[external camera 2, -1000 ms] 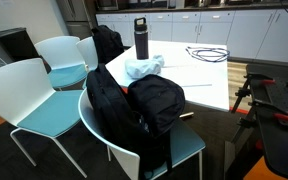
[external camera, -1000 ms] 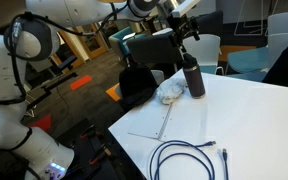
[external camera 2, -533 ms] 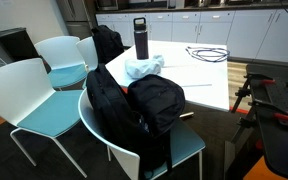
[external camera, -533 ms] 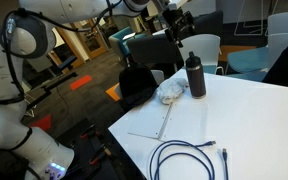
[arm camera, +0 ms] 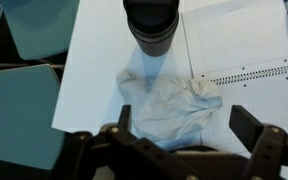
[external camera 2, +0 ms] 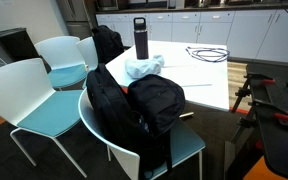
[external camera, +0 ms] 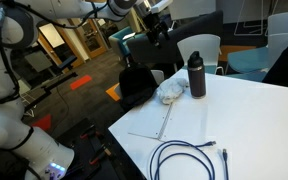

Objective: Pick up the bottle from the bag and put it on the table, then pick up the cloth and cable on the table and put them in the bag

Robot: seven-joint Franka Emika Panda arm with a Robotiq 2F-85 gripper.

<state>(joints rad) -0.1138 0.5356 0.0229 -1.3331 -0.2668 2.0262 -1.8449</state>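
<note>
Cropped and covered bits
Cuts the bottle point(arm camera: 151, 25) at the wrist view's top edge, hides the near hem of the cloth point(arm camera: 169, 100) behind the gripper point(arm camera: 184, 128), clips cable point(external camera: 189, 160) loops in an exterior view.

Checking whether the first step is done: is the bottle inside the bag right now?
No, the bottle stands upright on the white table, right beside the cloth.

You have an exterior view set close by the desk point(external camera: 254, 125) corner, looking across it, an exterior view set well back behind the teal chairs point(external camera 2: 24, 90), facing the cabinets point(external camera 2: 214, 25), and the wrist view looking straight down from near; all three share the bottle point(external camera: 196, 75) and cloth point(external camera: 170, 92)
</note>
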